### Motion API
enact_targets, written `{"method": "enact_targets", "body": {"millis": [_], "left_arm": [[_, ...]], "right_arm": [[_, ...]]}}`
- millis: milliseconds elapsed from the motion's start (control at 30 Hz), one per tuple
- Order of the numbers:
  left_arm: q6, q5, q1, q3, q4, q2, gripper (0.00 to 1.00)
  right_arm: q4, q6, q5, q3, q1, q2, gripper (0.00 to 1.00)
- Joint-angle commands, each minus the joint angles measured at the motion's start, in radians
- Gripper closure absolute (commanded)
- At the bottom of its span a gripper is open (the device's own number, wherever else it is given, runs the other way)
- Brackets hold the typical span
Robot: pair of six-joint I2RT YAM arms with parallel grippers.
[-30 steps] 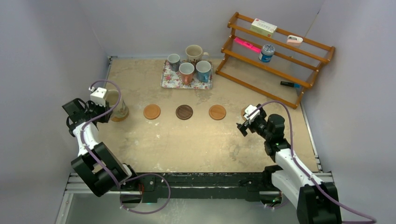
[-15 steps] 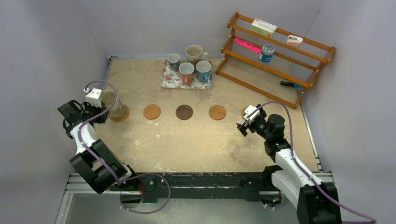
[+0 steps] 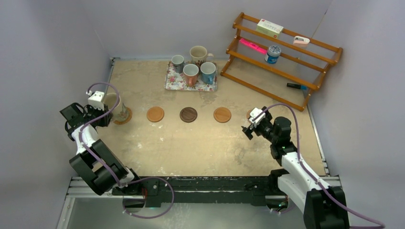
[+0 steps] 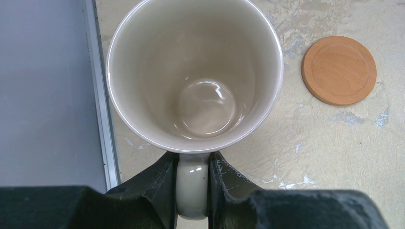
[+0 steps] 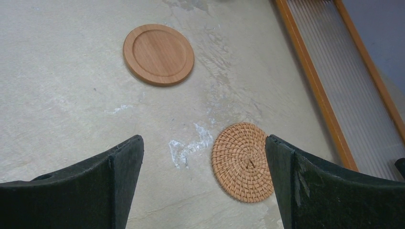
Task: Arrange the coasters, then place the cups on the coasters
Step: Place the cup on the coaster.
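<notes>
My left gripper [image 4: 192, 171] is shut on the handle of a large cream cup [image 4: 195, 71], which is upright with its empty inside showing. From above, this cup [image 3: 117, 109] is over a tan coaster [image 3: 127, 117] at the far left; whether it rests on it I cannot tell. Orange [image 3: 155, 114], dark brown [image 3: 188, 114] and orange [image 3: 222, 114] coasters lie in a row. My right gripper [image 5: 204, 152] hangs open above the table, with a woven coaster [image 5: 241, 162] near its right finger and a wooden coaster [image 5: 158, 54] beyond. Several cups [image 3: 190, 73] stand at the back.
The floral tray [image 3: 173, 83] holding the other cups sits at the back centre. A wooden rack [image 3: 286, 71] with a blue-and-white tin [image 3: 272, 54] and small items stands at the back right. The table's metal edge [image 4: 98, 95] runs just left of the held cup.
The left arm has shifted a little to the left with the cup, so more of the coaster's edge now shows beside the cup's base. The right arm has not moved.
</notes>
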Motion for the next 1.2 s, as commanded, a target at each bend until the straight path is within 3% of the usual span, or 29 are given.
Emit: {"method": "enact_targets", "body": {"millis": [0,1167], "left_arm": [[0.011,0.094,0.011,0.021,0.118,-0.007,1.0],[0.024,0.083,0.011,0.012,0.129,0.008,0.99]], "right_arm": [[0.027,-0.012,-0.027,-0.003,-0.001,0.004,0.01],[0.008,-0.027,-0.042,0.005,-0.001,0.016,0.01]]}}
